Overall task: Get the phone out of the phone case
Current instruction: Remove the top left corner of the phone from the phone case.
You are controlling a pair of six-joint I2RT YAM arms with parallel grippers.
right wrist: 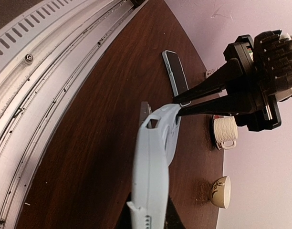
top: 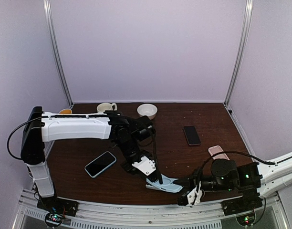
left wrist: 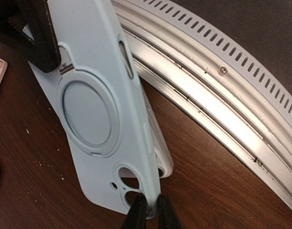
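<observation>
Gripping the phone case (left wrist: 88,105) by the near edge of the tabletop (top: 170,148), I had my left hand (left wrist: 148,212) clamped on its camera end, right hand (top: 180,183) clamped opposite, long axis running between them.

Phone case (right wrist: 151,167) bottom off the right wrist view, no phone inside.

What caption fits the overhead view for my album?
Left end effector and right end effector pinch opposite ends of a light blue phone case near the front edge of the table.
</observation>
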